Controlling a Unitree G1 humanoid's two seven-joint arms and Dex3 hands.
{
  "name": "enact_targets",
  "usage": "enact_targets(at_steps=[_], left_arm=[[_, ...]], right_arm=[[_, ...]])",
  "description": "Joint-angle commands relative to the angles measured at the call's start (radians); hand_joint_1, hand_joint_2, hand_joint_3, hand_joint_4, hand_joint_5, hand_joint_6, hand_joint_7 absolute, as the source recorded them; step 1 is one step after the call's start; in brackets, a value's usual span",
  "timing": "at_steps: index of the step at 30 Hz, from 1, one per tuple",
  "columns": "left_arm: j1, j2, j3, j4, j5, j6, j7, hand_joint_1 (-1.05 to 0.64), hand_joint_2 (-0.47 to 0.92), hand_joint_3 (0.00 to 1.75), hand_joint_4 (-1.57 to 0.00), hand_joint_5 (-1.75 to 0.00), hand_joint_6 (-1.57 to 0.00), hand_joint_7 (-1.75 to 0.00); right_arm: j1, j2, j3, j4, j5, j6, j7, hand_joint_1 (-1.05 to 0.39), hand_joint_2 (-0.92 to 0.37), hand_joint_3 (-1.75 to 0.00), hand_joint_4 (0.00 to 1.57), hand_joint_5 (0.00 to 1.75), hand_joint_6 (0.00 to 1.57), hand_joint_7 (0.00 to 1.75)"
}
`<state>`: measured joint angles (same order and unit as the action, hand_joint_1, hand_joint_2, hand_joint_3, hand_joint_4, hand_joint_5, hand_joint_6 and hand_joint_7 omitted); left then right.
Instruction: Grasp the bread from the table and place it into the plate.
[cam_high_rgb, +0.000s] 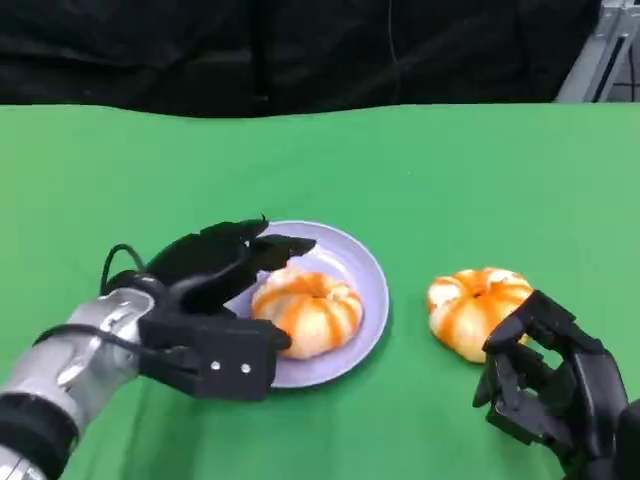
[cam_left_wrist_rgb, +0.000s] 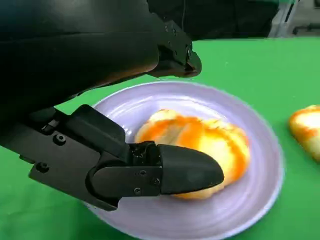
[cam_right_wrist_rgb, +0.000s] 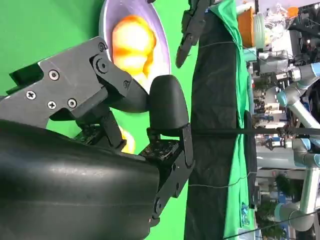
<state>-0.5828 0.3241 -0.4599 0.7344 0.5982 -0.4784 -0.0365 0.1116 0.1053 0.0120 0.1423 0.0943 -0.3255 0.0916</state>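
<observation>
Green table (cam_high_rgb: 450, 170); right wrist alone reveals cluttered lab equipment (cam_right_wrist_rgb: 290, 75) beyond.

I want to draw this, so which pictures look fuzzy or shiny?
Left wrist view: the plate rim and the bread look soft and blurry, while the left hand stays sharp. Right wrist view: the bread on the plate glows washed-out bright. Head view: everything is evenly lit, with soft shadows.

Matt green cloth covers the table (cam_high_rgb: 480, 170), the lilac plate (cam_high_rgb: 365, 275) looks smooth, the bread (cam_high_rgb: 310, 308) glazed.
</observation>
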Motion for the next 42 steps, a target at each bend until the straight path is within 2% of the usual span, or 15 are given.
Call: enact_targets(at_steps=[1,3,4,5,6,7,9,10,11,12,14,17,26,32,42], left_arm=[[0.083,0.026,0.099,-0.144,-0.128,0.026,-0.060,-0.67,0.92,0.46,-0.29,-0.08,-0.43,-0.06],[0.119,0.017,0.142,-0.197,-0.201,0.038,-0.089,-0.35,0.92,0.32,-0.53,-0.11,-0.61,-0.07],[0.146,0.005,0.178,-0.222,-0.285,0.046,-0.129,-0.29,0.92,0.29,-0.57,-0.11,-0.64,-0.07],[0.166,-0.003,0.204,-0.242,-0.345,0.054,-0.160,-0.09,0.92,0.35,-0.77,-0.17,-0.80,-0.11],[0.197,-0.009,0.240,-0.279,-0.435,0.088,-0.210,-0.02,0.92,0.40,-0.88,-0.22,-0.89,-0.14],[0.222,-0.012,0.269,-0.311,-0.505,0.116,-0.253,0.02,0.91,0.47,-0.94,-0.39,-1.00,-0.18],[0.247,-0.013,0.296,-0.353,-0.567,0.157,-0.300,0.07,0.86,0.63,-0.87,-0.89,-1.11,-0.27],[0.284,-0.007,0.323,-0.413,-0.619,0.230,-0.324,0.08,0.85,0.66,-0.86,-0.96,-1.12,-0.28],[0.319,-0.002,0.347,-0.470,-0.663,0.298,-0.342,0.08,0.78,0.82,-0.81,-1.32,-1.12,-0.61],[0.357,0.005,0.371,-0.537,-0.702,0.375,-0.352,0.08,0.68,1.00,-0.76,-1.57,-0.92,-1.17],[0.415,0.013,0.412,-0.643,-0.773,0.496,-0.373,0.07,0.63,1.11,-0.74,-1.70,-0.76,-1.55],[0.478,0.022,0.470,-0.733,-0.876,0.608,-0.423,0.09,0.65,1.20,-0.78,-1.74,-0.69,-1.73],[0.603,0.045,0.629,-0.759,-1.108,0.748,-0.574,0.06,0.76,1.14,-0.85,-1.75,-0.71,-1.75],[0.620,0.018,0.677,-0.667,-1.147,0.736,-0.610,0.06,0.69,1.33,-0.91,-1.75,-0.75,-1.75],[0.577,0.006,0.716,-0.552,-1.170,0.752,-0.640,0.04,0.74,1.29,-0.86,-1.75,-0.72,-1.75]], right_arm=[[0.001,-0.006,-0.006,-0.014,0.003,0.004,-0.006,-0.15,-0.62,-1.09,0.83,1.75,0.65,1.57],[0.003,-0.003,-0.005,-0.019,0.002,0.006,-0.010,-0.14,-0.62,-1.09,0.84,1.75,0.65,1.57],[0.003,-0.004,-0.005,-0.019,-0.001,0.005,-0.012,-0.14,-0.62,-1.09,0.84,1.75,0.65,1.57],[0.003,-0.004,-0.004,-0.019,-0.004,0.004,-0.013,-0.14,-0.62,-1.08,0.84,1.75,0.66,1.57],[0.003,-0.005,-0.003,-0.020,-0.005,0.004,-0.013,-0.14,-0.62,-1.08,0.84,1.75,0.66,1.57],[0.003,-0.005,-0.002,-0.020,-0.005,0.003,-0.012,-0.14,-0.62,-1.09,0.84,1.75,0.65,1.57],[0.003,-0.006,-0.001,-0.021,-0.005,0.003,-0.012,-0.14,-0.62,-1.09,0.84,1.75,0.65,1.57],[0.001,-0.005,-0.002,-0.018,-0.003,-0.001,-0.011,-0.14,-0.62,-1.09,0.84,1.75,0.65,1.57],[-0.001,-0.006,-0.002,-0.014,-0.002,-0.005,-0.009,-0.14,-0.62,-1.09,0.84,1.75,0.65,1.57],[-0.002,-0.005,-0.002,-0.013,-0.002,-0.007,-0.008,-0.14,-0.62,-1.09,0.84,1.75,0.65,1.58],[-0.002,-0.004,-0.002,-0.014,0.002,-0.006,-0.007,-0.15,-0.62,-1.09,0.84,1.75,0.65,1.58],[-0.005,-0.005,-0.003,-0.011,0.008,-0.004,-0.001,-0.15,-0.61,-1.10,0.85,1.75,0.65,1.58],[-0.018,-0.008,-0.012,0.009,0.013,-0.009,0.011,-0.15,-0.62,-1.10,0.83,1.75,0.64,1.59],[-0.017,-0.008,-0.012,0.003,0.008,0.006,0.004,-0.14,-0.62,-1.10,0.84,1.75,0.64,1.60],[-0.016,-0.011,-0.009,-0.004,0.012,0.016,0.010,-0.13,-0.62,-1.10,0.83,1.75,0.63,1.60]])
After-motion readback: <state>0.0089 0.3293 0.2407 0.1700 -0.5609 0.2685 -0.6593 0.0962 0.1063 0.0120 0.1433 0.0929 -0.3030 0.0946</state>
